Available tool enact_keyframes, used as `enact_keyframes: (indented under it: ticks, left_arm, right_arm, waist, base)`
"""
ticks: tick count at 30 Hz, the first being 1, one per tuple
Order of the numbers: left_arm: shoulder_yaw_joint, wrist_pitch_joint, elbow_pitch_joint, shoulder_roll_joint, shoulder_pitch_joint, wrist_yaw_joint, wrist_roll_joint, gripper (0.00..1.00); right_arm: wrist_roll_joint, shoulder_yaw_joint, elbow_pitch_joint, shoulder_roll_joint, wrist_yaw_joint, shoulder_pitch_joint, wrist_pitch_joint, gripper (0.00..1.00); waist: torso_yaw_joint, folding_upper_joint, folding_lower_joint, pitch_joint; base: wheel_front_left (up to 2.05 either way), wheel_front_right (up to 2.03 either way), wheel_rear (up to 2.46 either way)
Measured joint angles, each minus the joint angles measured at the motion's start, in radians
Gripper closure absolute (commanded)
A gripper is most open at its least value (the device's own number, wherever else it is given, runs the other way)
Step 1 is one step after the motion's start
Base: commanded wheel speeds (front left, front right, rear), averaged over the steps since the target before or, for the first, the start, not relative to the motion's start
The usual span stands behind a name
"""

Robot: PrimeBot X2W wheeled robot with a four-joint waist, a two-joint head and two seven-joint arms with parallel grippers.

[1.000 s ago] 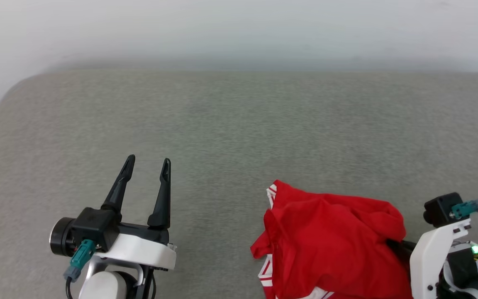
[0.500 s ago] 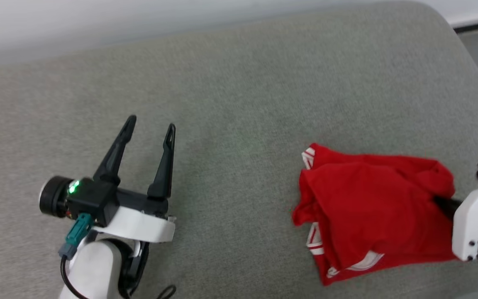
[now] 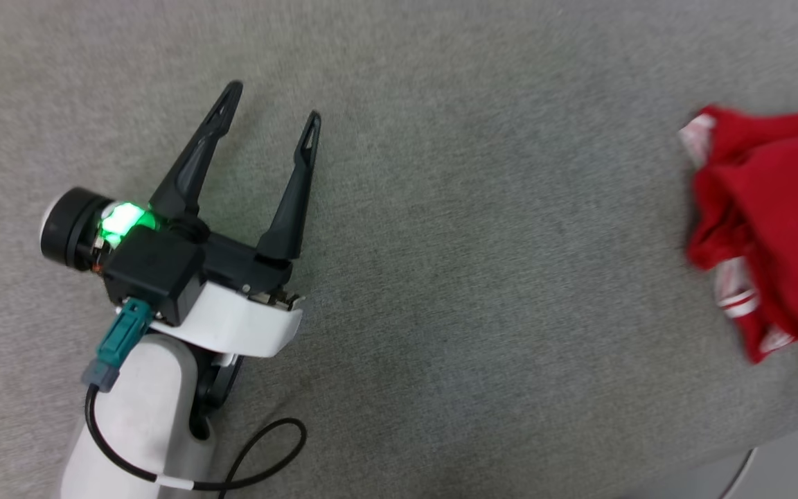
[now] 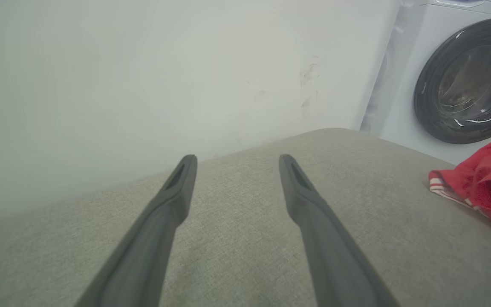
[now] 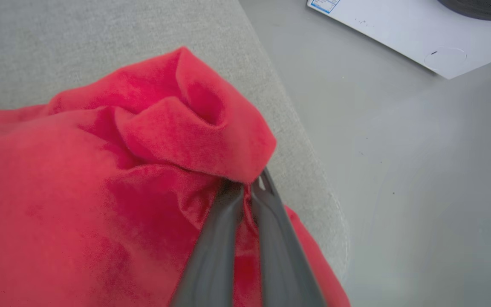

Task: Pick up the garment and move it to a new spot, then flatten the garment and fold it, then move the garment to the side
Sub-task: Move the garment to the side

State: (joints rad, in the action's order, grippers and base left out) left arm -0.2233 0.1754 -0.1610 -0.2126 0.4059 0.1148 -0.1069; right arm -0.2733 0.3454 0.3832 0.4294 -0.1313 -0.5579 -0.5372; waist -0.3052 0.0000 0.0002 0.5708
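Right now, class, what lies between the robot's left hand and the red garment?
Nothing: the head view shows a bare stretch of grey upholstery between the left hand and the garment.

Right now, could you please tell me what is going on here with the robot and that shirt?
The robot's right gripper is shut on a fold of the red garment, which is bunched up near the edge of the grey cushion. The left gripper stands open over bare cushion, well apart from the garment. The garment is not yet flattened or folded.
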Motion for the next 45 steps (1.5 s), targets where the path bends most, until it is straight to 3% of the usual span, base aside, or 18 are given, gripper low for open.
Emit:
enact_keyframes:
  ticks: [13,14,15,16,23,28,35,45]
  left_arm:
    - [-0.058,-0.005,-0.015,-0.006,0.082,0.006,-0.002,0.00]
    - [-0.059,-0.003,-0.012,-0.005,0.084,0.006,-0.003,0.00]
    - [-0.059,-0.003,-0.012,-0.005,0.084,0.006,-0.003,0.00]
    - [-0.060,0.000,-0.008,-0.005,0.084,0.006,-0.003,0.00]
    - [-0.058,0.028,0.029,0.003,0.067,-0.010,-0.018,0.00]
    - [-0.051,0.052,0.064,0.017,0.027,-0.028,-0.040,0.00]
    - [-0.028,0.075,0.122,0.041,-0.053,-0.055,-0.079,0.00]
    - [0.007,0.085,0.174,0.070,-0.198,-0.090,-0.126,0.00]
  right_arm:
    - [0.165,0.209,0.248,0.029,0.000,-0.121,0.164,1.00]
    - [0.175,0.215,0.264,0.031,0.000,-0.124,0.186,0.71]
    - [0.175,0.215,0.264,0.031,0.000,-0.124,0.186,0.28]
    - [0.189,0.219,0.277,0.031,0.000,-0.126,0.211,0.00]
    - [0.258,0.278,0.358,0.044,0.000,-0.147,0.406,0.00]
    - [0.301,0.266,0.381,0.058,0.000,-0.136,0.572,0.00]
    - [0.269,0.151,0.390,0.058,0.000,-0.064,0.731,0.00]
    - [0.168,-0.015,0.265,-0.020,0.000,0.100,0.794,0.00]
  waist:
    - [0.059,0.0000,0.0000,0.123]
    - [0.063,0.0000,0.0000,0.123]
    - [0.063,0.0000,0.0000,0.123]
    - [0.065,0.0000,0.0000,0.121]
    - [0.076,0.0000,-0.0001,0.078]
    - [0.092,0.0000,-0.0001,0.017]
    - [0.125,0.0000,-0.0003,-0.100]
    - [0.196,0.0000,-0.0004,-0.273]
  base:
    - [0.00,0.00,0.00]
    - [0.00,0.00,0.00]
    - [0.00,0.00,0.00]
    - [0.00,0.00,0.00]
    - [0.00,0.00,0.00]
    - [0.00,0.00,0.00]
    - [0.00,0.00,0.00]
    - [0.00,0.00,0.00]
